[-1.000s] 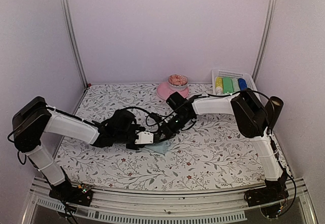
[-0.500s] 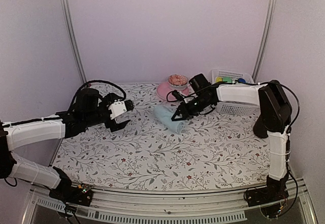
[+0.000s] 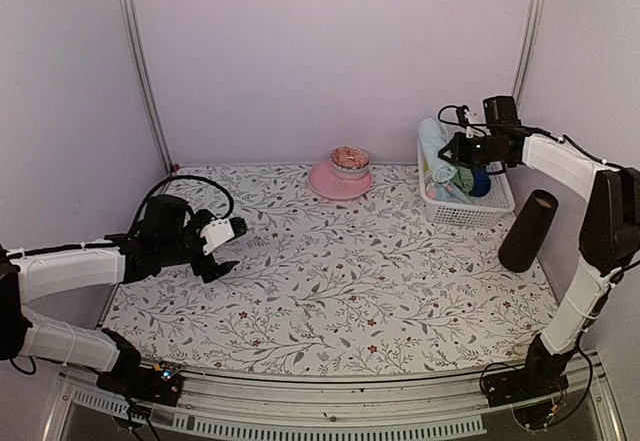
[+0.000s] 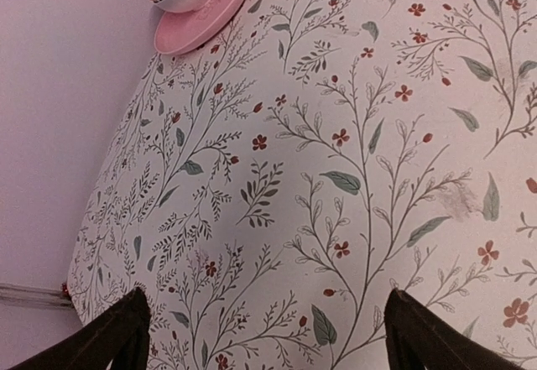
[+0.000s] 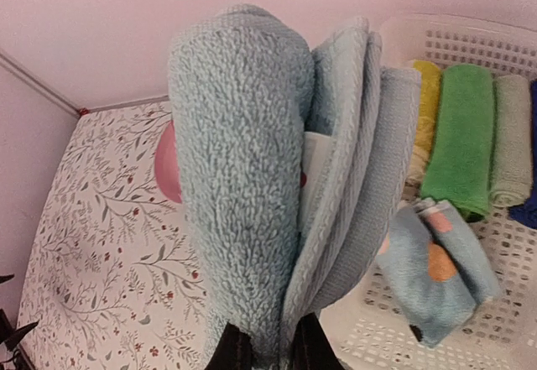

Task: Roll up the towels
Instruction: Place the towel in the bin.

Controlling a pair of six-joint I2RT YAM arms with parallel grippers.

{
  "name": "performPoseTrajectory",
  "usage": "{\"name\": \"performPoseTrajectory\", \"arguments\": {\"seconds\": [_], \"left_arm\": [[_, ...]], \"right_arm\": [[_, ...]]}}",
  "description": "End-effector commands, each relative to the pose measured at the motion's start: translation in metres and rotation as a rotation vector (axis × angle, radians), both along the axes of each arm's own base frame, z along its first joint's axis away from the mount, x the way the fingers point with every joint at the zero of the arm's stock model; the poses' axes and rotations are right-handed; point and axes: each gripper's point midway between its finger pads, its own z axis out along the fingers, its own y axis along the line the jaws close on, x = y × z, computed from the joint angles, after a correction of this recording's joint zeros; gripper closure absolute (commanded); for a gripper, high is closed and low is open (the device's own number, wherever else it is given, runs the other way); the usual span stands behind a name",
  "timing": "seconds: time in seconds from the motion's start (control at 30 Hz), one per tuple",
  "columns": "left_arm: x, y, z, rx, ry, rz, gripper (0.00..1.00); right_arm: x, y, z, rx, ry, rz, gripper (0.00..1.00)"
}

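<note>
A rolled pale blue towel hangs upright in my right gripper, whose two dark fingers pinch its lower end. In the top view this towel and the right gripper are held above the left part of the white basket. Inside the basket lie rolled towels: yellow, green, a pale one, and a blue one with orange spots. My left gripper hovers low over the left of the table, open, with only tablecloth between its fingers.
A pink plate with a small patterned bowl stands at the back middle. A dark cylinder stands right of the basket. The floral tablecloth covers the table. Walls close in on three sides.
My right arm has carried the rolled towel from the table's middle up and right to above the basket. My left gripper has opened and drawn back to the left.
</note>
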Motion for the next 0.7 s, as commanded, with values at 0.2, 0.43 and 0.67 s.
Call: {"name": "performPoseTrajectory", "arguments": {"seconds": [0.2,0.43,0.67], "left_arm": [[-0.002,0.003,0.001,-0.032,0.01,0.017,0.03],[-0.001,0.004,-0.005,-0.019,0.022,0.026,0.03],[0.0,0.005,-0.007,-0.015,0.021,0.03,0.03]], "right_arm": [[0.02,-0.111,-0.045,-0.204,0.106,-0.31,0.98],[0.017,-0.126,-0.088,-0.293,0.218,-0.337,0.98],[0.011,-0.14,-0.12,-0.342,0.318,-0.338,0.98]]}}
